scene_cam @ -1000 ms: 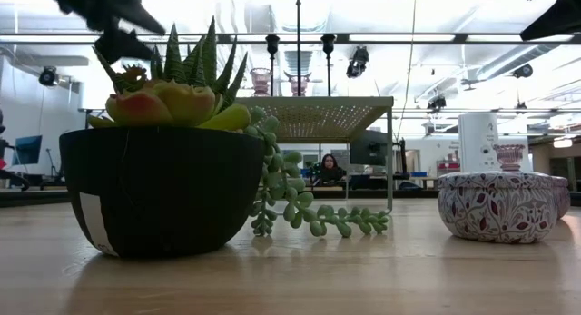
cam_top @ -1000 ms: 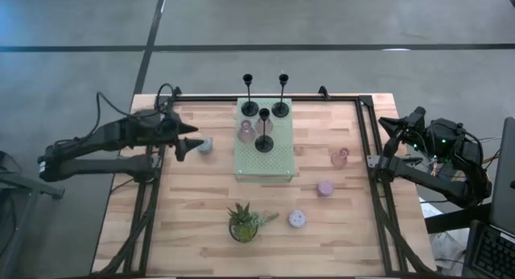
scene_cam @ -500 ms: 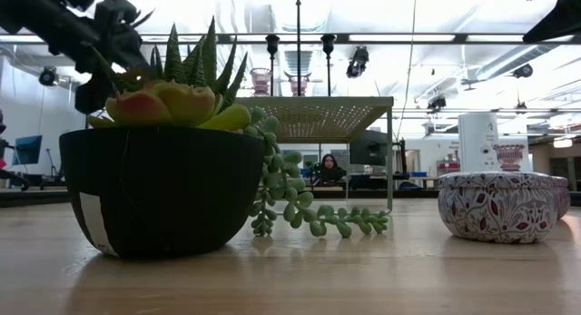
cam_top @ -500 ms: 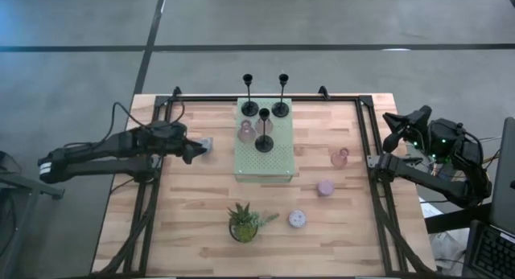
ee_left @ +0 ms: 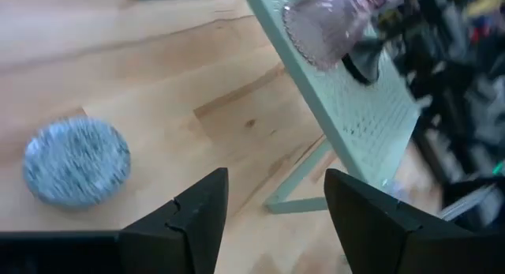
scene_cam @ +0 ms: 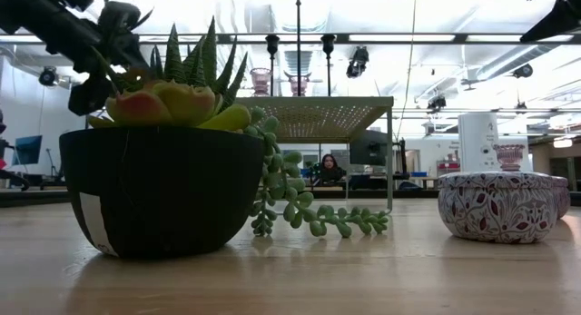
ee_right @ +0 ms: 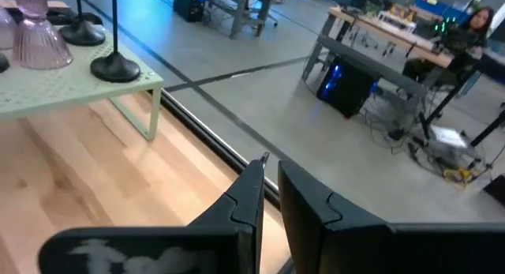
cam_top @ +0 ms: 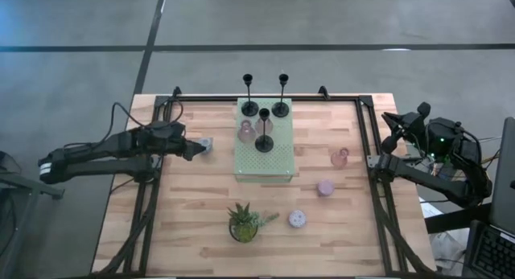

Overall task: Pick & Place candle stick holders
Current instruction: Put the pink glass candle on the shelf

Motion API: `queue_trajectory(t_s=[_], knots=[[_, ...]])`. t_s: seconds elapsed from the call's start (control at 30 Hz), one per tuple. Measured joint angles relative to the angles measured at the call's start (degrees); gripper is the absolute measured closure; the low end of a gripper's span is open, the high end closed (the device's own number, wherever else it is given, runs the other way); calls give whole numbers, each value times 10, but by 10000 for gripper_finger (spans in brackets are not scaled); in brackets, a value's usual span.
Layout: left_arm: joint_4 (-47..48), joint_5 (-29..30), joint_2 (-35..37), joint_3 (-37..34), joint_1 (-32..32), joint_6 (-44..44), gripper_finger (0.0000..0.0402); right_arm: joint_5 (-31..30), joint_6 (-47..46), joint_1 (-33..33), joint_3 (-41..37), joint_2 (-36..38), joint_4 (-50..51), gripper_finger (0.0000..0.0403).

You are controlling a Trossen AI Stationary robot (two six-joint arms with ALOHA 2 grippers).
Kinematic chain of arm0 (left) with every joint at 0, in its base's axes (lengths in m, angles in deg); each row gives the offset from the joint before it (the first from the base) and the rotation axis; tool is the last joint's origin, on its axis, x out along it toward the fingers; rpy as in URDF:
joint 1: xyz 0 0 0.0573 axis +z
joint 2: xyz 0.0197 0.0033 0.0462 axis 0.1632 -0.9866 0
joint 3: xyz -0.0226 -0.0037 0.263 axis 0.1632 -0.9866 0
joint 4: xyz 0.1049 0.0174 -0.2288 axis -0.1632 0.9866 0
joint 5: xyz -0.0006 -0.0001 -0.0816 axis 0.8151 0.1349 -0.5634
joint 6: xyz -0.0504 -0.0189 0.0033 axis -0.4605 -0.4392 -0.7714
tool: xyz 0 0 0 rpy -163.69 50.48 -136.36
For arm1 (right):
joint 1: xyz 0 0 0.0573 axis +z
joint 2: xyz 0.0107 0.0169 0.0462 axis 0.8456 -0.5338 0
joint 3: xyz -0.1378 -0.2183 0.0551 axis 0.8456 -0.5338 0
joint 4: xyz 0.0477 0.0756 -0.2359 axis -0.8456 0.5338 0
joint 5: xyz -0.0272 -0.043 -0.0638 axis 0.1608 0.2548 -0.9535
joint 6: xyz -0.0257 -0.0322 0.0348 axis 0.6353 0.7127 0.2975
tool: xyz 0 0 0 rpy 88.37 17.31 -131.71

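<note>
Three tall black candle stick holders, slim stems on round disc bases with small cup tops, stand on a pale green perforated stand [cam_top: 264, 162] at the back middle of the wooden desk [cam_top: 201, 207]: one at the back left [cam_top: 249, 92], one at the back right [cam_top: 282, 92], one nearer the front [cam_top: 264, 130]. A squat ribbed pink glass cup [cam_top: 246, 133] sits on the stand just beside the front stem. A round blue patterned cup [cam_top: 206, 144] rests on the desk to the left of the stand; the left gripper [cam_top: 193, 148] hovers well above the desk near it with its jaws about half open and empty, the cup lying ahead and off to one side of them in the left wrist view [ee_left: 76, 160]. To the right of the stand are a second pink cup [cam_top: 339, 157], a lilac cup [cam_top: 325, 186] and a pale patterned cup [cam_top: 298, 219], well apart from one another. A small green potted plant [cam_top: 245, 221] stands near the front edge. The right gripper [cam_top: 393, 126] waits past the desk's right edge, its jaws nearly closed on nothing.
</note>
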State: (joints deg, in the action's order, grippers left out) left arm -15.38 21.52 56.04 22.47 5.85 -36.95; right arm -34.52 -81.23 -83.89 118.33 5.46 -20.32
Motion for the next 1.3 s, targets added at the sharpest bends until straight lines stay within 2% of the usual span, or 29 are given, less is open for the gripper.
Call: queue_trajectory(t_s=[0.2,0.33,0.57,0.7,0.77,0.87,0.93,1.17,1.3], knots=[[-25,-3,0,0,0,251,188,9,-41,0,1,-18,-68,369],[-102,23,1,0,0,343,186,32,-115,0,1,-40,-122,369],[-110,71,19,2,0,458,186,32,-206,0,1,-88,-131,369],[-107,71,32,1,0,481,186,43,-245,0,1,-116,-129,369],[-106,71,38,1,0,481,186,85,-262,0,1,-128,-131,369],[-100,71,41,1,0,481,186,171,-217,0,1,-147,-124,369],[-100,71,40,1,0,480,186,204,-211,0,3,-164,-112,369],[-100,71,38,1,0,475,186,259,-254,0,55,-228,10,369],[-100,71,37,1,0,474,186,307,-261,0,97,-239,60,369]])
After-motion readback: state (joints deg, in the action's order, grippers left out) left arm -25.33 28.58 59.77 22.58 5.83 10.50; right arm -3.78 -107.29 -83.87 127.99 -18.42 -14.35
